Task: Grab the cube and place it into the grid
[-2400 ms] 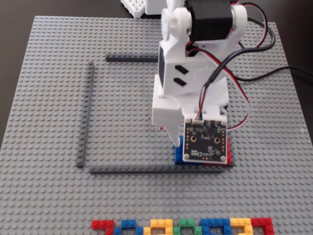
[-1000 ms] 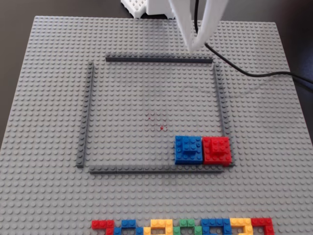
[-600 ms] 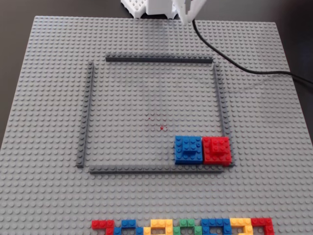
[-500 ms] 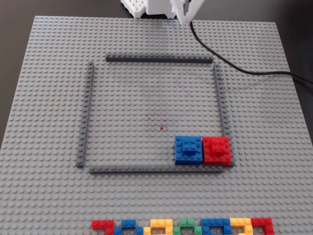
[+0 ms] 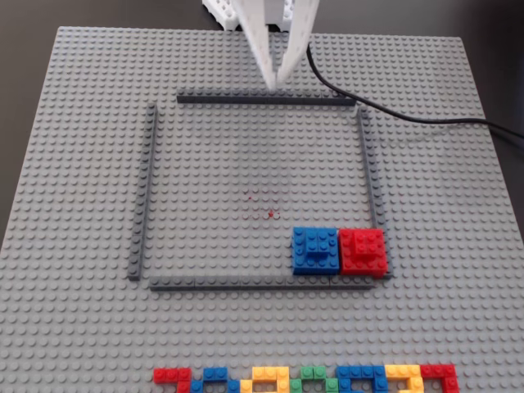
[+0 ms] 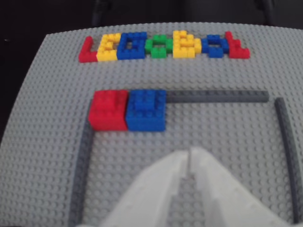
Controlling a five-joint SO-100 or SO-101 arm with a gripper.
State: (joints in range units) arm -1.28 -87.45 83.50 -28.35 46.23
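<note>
My gripper hangs over the far edge of the grey studded baseplate, just above the dark grey bar that forms the far side of the square frame. Its two white fingers are pressed together at the tips, and nothing is between them; the wrist view shows only a thin line where they meet. The blue cube sits inside the frame, in the near right corner in the fixed view, against the near bar. The red cube is touching it on its right side, against the right bar. In the wrist view the same two cubes are at the far left corner of the frame. Along the near edge of the baseplate lies a row of coloured bricks, red, blue, yellow and green. A black cable runs across the far right corner.
</note>
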